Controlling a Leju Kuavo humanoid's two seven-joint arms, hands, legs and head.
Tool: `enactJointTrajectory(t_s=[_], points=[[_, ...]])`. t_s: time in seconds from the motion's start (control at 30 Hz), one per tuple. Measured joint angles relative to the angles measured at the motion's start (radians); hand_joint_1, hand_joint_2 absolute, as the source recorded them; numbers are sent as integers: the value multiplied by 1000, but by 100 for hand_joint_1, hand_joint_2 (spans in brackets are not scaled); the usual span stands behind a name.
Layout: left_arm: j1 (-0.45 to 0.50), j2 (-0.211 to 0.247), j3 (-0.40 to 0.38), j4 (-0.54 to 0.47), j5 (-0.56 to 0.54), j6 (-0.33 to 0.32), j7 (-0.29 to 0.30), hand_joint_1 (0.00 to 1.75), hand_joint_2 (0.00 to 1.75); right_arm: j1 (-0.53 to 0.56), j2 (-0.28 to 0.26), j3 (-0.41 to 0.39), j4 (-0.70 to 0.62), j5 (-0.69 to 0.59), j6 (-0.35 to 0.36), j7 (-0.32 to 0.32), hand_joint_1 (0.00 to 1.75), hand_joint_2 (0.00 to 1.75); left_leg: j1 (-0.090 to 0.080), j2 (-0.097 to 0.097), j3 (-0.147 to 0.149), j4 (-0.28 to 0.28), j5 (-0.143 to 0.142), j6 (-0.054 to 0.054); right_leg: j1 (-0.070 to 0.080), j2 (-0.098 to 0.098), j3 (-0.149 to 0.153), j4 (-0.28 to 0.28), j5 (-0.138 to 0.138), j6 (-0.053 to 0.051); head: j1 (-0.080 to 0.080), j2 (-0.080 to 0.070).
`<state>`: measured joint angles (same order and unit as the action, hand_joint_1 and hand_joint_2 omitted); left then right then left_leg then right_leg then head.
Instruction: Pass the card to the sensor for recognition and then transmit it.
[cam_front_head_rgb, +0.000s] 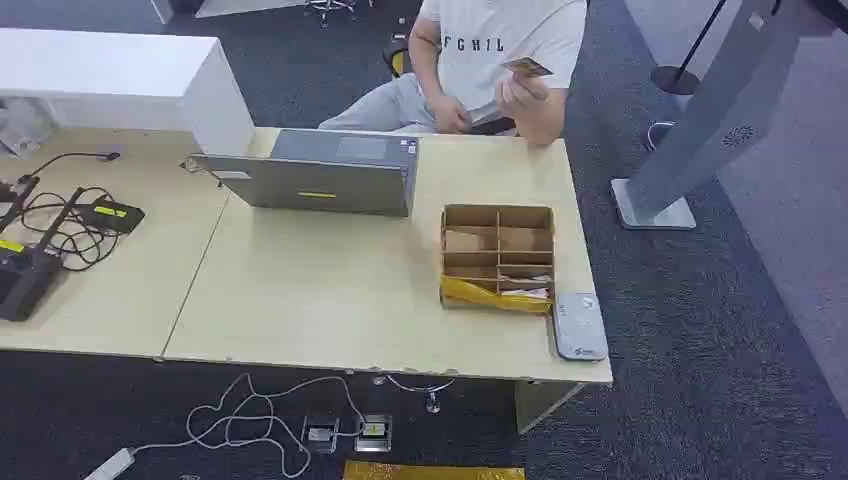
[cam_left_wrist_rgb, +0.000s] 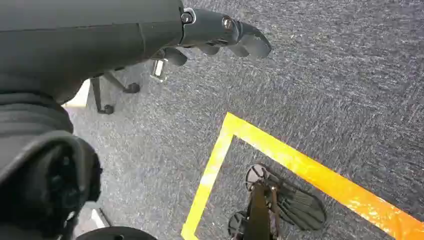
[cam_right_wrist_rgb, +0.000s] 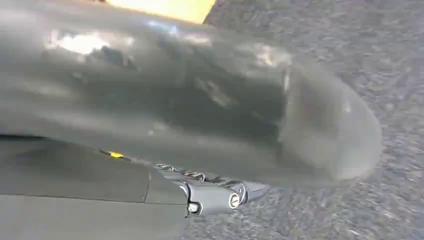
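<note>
The left hand (cam_left_wrist_rgb: 220, 32) hangs over grey carpet (cam_left_wrist_rgb: 325, 75), fingers loosely apart and holding nothing; yellow floor tape (cam_left_wrist_rgb: 280, 155) runs below it. The right hand (cam_right_wrist_rgb: 220, 195) also hangs above carpet, its thumb blurred close to the camera, and whether its fingers are spread or closed cannot be told, since little more than one fingertip peeks out.

Both hands are well apart from the card (cam_front_head_rgb: 527, 67), which is off the desk (cam_front_head_rgb: 330, 300), held up in a person's hand (cam_front_head_rgb: 520, 90) just beyond the desk's far edge near the far right corner. The person (cam_front_head_rgb: 500, 40) sits behind that edge in a white shirt.

On the desk, the sensor (cam_front_head_rgb: 579, 325), a flat grey pad, lies at the near right corner, along the right edge. Touching its left side or just beside it stands a cardboard box (cam_front_head_rgb: 497, 255) with compartments; yellow wrapping lies across its near side, and what sits in its compartments is too small to tell. A laptop (cam_front_head_rgb: 320, 175) sits toward the far edge, its lid facing the head view. At the left end lie black cables (cam_front_head_rgb: 60, 225) and dark devices (cam_front_head_rgb: 25, 275). A white box (cam_front_head_rgb: 110, 75) stands at the far left.

Under the near edge, white cord (cam_front_head_rgb: 240, 420) loops across the carpet to floor sockets (cam_front_head_rgb: 348, 432).
</note>
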<state>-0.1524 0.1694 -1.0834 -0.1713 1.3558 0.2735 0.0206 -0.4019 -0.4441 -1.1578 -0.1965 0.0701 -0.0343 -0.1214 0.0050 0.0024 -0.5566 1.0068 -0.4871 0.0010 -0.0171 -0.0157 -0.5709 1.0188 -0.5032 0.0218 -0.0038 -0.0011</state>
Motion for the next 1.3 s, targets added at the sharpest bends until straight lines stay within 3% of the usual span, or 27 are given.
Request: enactJointTrajectory(t_s=[0.33,0.47,0.57,0.67,0.8,0.87,1.1,1.2,1.3], points=[[-5,12,0,0,0,-21,-13,0,0,-327,-185,9,-54,-73,114,-20,0,0,-8,-2,-2,0,4,6,-8,-2,-3,1,3,5,2,0],[-1,20,0,0,-8,-37,-16,0,0,-498,-257,75,-89,-110,143,-14,0,0,-9,-3,-5,0,5,8,-9,-3,-5,2,4,6,1,0],[-3,29,0,0,-19,-52,-27,0,0,-646,-318,205,-125,-192,148,18,0,0,-10,-4,-6,0,6,8,-10,-5,-6,2,5,7,2,0],[-1,34,-2,0,-23,-63,-33,0,0,-727,-359,342,-177,-326,140,48,0,0,-9,-6,-6,0,6,8,-8,-7,-5,1,5,7,2,0],[-2,41,-2,0,-25,-72,-39,0,0,-747,-397,554,-283,-575,66,73,0,0,-10,-5,-6,0,5,8,-9,-6,-5,1,5,7,1,0],[-2,42,-2,0,-26,-74,-43,0,0,-747,-412,657,-336,-633,46,73,0,0,-10,-4,-6,0,5,9,-9,-4,-6,1,5,7,1,0],[-4,42,-3,0,-32,-77,-52,0,0,-741,-443,878,-458,-725,18,65,0,0,-9,-1,-5,0,5,9,-9,-2,-6,1,5,7,1,0],[-4,42,-5,0,-33,-79,-52,0,0,-746,-451,954,-482,-734,40,24,0,0,-9,-1,-6,0,5,9,-8,-1,-6,1,5,7,1,0],[-5,42,-13,0,-34,-82,-53,0,0,-777,-453,1097,-475,-699,82,-55,0,0,-9,-1,-6,0,5,9,-9,-1,-6,1,5,7,1,0]])
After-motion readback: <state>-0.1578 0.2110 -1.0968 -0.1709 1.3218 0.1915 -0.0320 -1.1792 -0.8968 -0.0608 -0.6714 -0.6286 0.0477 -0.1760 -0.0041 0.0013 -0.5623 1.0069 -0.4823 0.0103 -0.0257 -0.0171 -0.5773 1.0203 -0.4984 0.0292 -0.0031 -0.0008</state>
